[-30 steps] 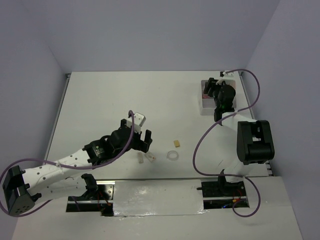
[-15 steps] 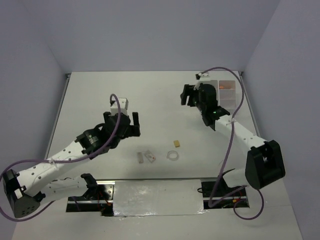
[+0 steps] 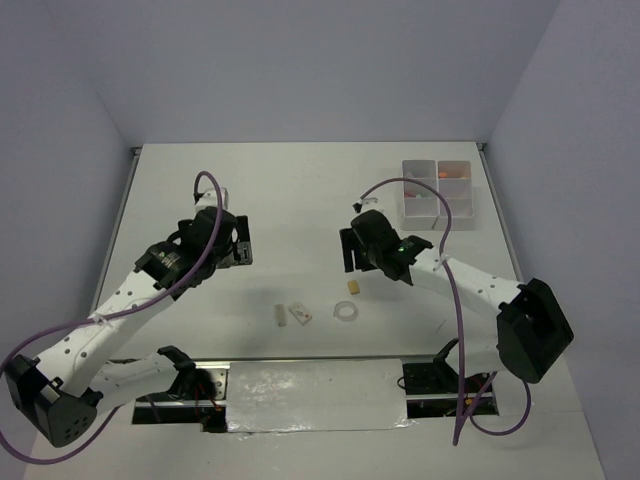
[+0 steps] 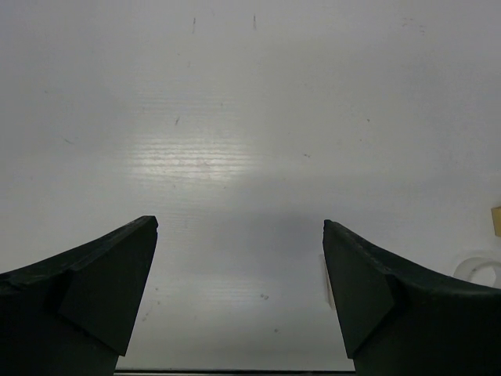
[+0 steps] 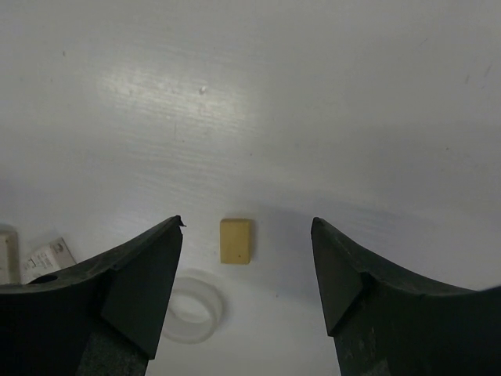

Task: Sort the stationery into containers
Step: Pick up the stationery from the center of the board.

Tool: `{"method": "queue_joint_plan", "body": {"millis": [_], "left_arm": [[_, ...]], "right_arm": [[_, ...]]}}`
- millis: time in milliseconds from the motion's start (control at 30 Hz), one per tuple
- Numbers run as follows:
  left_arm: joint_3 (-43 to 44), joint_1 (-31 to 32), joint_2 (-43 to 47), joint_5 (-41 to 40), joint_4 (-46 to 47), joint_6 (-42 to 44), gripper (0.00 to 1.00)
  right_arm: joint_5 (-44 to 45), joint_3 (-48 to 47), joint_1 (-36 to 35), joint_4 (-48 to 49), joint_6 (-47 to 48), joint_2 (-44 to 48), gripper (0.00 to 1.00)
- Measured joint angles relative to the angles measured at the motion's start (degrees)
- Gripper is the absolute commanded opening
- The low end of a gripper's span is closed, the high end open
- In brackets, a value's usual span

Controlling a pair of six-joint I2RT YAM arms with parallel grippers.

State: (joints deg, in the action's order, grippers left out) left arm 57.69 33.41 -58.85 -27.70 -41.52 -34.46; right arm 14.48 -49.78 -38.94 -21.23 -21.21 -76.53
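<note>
top external view: the right gripper (image 3: 347, 252) hangs open and empty just beyond the yellow eraser (image 3: 353, 287). the tape ring (image 3: 346, 313) and white erasers (image 3: 300, 314) lie near it, and the containers (image 3: 440, 190) sit well apart at the far right. the left gripper (image 3: 243, 252) is off to the left, spread wide and holding nothing.

left wrist view: only bare table (image 4: 235, 94) and a sliver of a white eraser show between its fingers (image 4: 109, 282).

right wrist view: the eraser lies flat between the parted jaws, a touch left of centre, with the ring just beside it. to pick it well, i judge the hand should shift slightly left and come straight down. closing across the eraser's narrow sides should keep the left finger (image 5: 133, 290) off the ring.
</note>
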Motion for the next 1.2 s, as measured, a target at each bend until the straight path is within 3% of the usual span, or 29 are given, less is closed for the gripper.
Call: {"method": "queue_joint_plan", "body": {"millis": [300,700,800,833,900,1100,1200], "left_arm": [[-4.61,0.02,5.55,0.13,0.33,5.75,0.99],[-4.63,0.07,5.90,1.05,0.44,6.21,0.99],[-4.63,0.07,6.67,1.36,0.59,6.38,0.99],[-4.63,0.07,6.82,1.53,0.74,6.64,0.99],[-4.63,0.13,6.95,1.75,0.90,7.19,0.99],[-4.63,0.17,6.95,2.32,1.25,7.52,0.99],[-4.66,0.17,7.13,2.34,1.29,7.54,0.99]], "right_arm": [[-2.54,0.90,-3.67,-0.85,-0.72,-10.47,0.64],[-4.66,1.07,-4.87,-0.85,-1.57,-14.14,0.53],[-4.28,1.18,-4.96,-0.90,-1.57,-14.73,0.39],[-4.00,1.18,-4.94,-0.94,-1.57,-14.73,0.23],[-3.28,1.18,-4.94,-1.09,-1.44,-14.71,0.00],[-3.41,0.35,-3.89,-1.79,-1.11,-14.16,0.00],[-4.68,-2.95,0.52,-2.93,0.48,-13.44,0.00]]}}
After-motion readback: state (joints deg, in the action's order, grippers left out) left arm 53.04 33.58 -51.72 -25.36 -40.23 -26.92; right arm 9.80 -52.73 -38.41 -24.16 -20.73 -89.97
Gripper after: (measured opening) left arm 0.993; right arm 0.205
